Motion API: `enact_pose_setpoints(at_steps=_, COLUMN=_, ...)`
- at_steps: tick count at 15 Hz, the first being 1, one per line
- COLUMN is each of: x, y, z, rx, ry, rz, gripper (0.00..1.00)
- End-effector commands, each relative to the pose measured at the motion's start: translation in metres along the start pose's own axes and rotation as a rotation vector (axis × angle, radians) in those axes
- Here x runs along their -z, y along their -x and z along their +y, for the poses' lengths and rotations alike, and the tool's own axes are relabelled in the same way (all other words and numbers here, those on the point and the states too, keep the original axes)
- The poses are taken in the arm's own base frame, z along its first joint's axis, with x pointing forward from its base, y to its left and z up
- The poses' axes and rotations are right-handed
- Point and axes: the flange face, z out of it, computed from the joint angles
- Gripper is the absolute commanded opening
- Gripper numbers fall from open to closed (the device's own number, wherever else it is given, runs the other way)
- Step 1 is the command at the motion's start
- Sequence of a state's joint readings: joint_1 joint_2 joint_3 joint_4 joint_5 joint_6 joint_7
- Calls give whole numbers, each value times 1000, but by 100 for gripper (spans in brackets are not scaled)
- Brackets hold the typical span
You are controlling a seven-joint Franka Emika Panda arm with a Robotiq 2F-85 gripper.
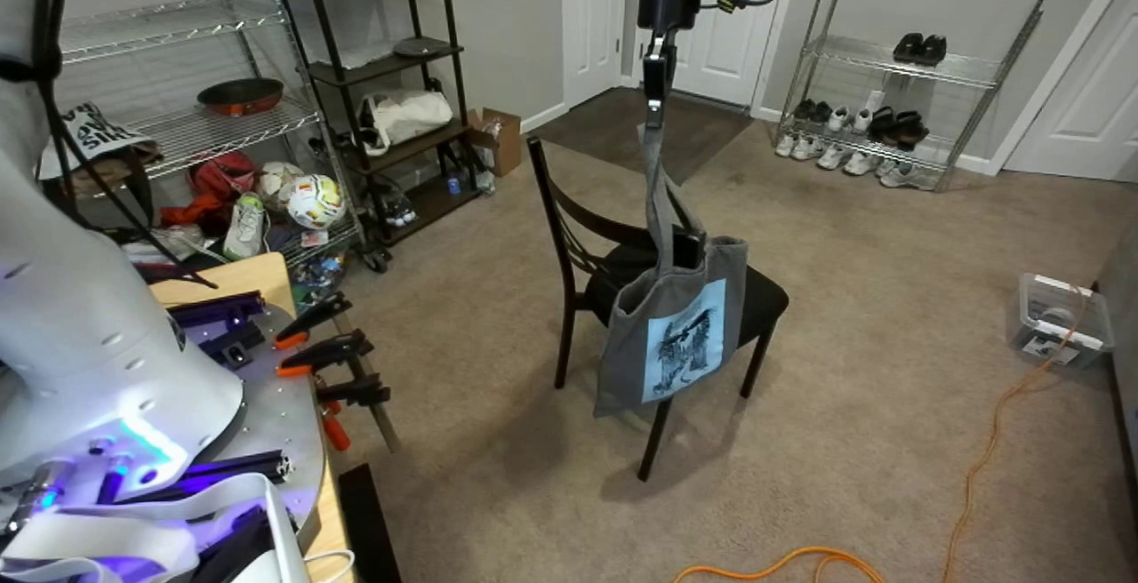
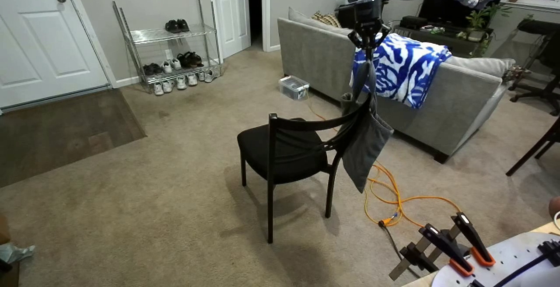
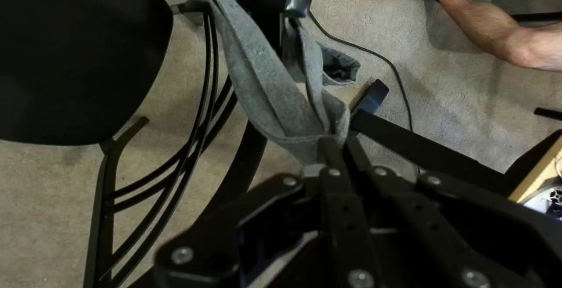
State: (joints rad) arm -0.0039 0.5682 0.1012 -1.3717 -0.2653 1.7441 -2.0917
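Your gripper (image 1: pixel 655 112) points down just above one end of the backrest of a black chair (image 2: pixel 284 151), and its two fingers (image 3: pixel 338 191) are pressed together, clamped on the grey cloth straps (image 3: pixel 272 90) of a tote bag (image 1: pixel 622 343). The bag hangs from your grip right beside that end of the backrest in both exterior views, its straps drawn up toward the fingertips and its body slanting below them. In an exterior view you see a light blue printed panel (image 1: pixel 685 339) with a dark drawing on its side. From the wrist, you have a broad strand and a narrower one running to either side of the black post end (image 3: pixel 298 0) at the backrest's corner; you cannot tell whether the cloth bears its weight on the chair. The chair stands upright on beige carpet (image 2: pixel 175 190). Around it you have an orange cord (image 2: pixel 431 198) looping across the floor, a see-through storage bin (image 2: pixel 294 88) near a grey sofa (image 2: pixel 313 53) draped with a blue and white blanket (image 2: pixel 402 68), and a wire shoe rack (image 1: pixel 997 85) by the wall. Your wrist view also takes in a person's bare lower leg (image 3: pixel 487 29).
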Motion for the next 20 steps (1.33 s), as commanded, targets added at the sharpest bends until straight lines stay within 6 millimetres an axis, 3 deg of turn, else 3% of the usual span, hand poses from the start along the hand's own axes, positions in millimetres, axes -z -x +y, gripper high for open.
enact_pose_setpoints(at_steps=1, x=1, y=-21, z=-6, rx=67, ry=9, rz=-3, gripper=2)
enact_pose_setpoints(at_steps=7, x=-10, y=-24, z=-9, rx=66, ry=0, rz=23, gripper=2)
enact_pose_setpoints(at_steps=8, x=-13, y=-21, z=4, rx=33, ry=-30, rz=17, gripper=2)
enact_pose_setpoints(at_steps=9, x=-15, y=-21, z=4, rx=32, ry=-32, rz=18, gripper=6)
enact_pose_setpoints(at_steps=11, x=-17, y=-20, z=5, rx=33, ry=-35, rz=19, gripper=6)
enact_pose_setpoints(at_steps=20, x=-18, y=-20, z=5, rx=33, ry=-36, rz=19, gripper=6)
